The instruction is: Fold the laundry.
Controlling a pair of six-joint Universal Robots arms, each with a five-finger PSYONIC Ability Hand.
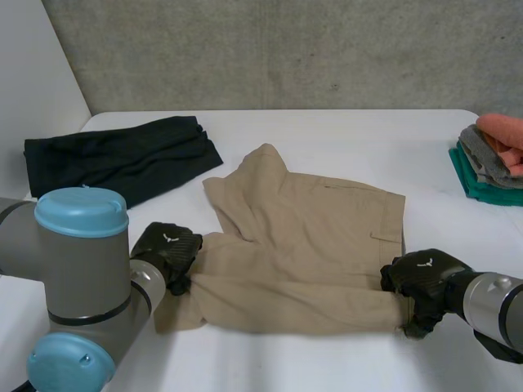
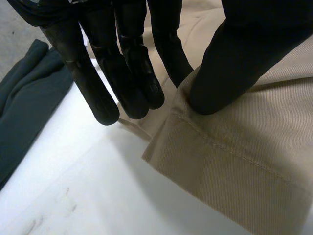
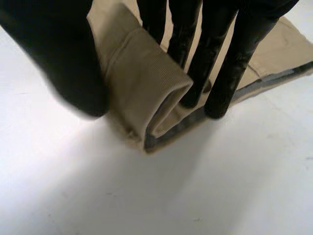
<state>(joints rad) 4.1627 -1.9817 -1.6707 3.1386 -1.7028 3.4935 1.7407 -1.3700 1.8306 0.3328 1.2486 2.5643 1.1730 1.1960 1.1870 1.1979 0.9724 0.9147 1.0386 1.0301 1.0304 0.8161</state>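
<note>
Tan shorts (image 1: pixel 310 245) lie folded flat in the middle of the white table (image 1: pixel 327 359). My left hand (image 1: pixel 167 249) is at their left end, on a leg hem. In the left wrist view the shorts (image 2: pixel 244 161) are pinched at the hem corner, with the left hand (image 2: pixel 132 73) holding its thumb on top and one finger tucked behind the edge. My right hand (image 1: pixel 421 278) is at the near right corner, on the waistband. There a raised fold of the shorts (image 3: pixel 142 78) sits loose between the thumb and straight fingers of the right hand (image 3: pixel 220 58).
A black garment (image 1: pixel 122 159) lies spread at the back left, also beside my left fingers (image 2: pixel 24 107). A stack of folded clothes (image 1: pixel 490 159), green, grey and orange, sits at the far right edge. Bare table runs along the front.
</note>
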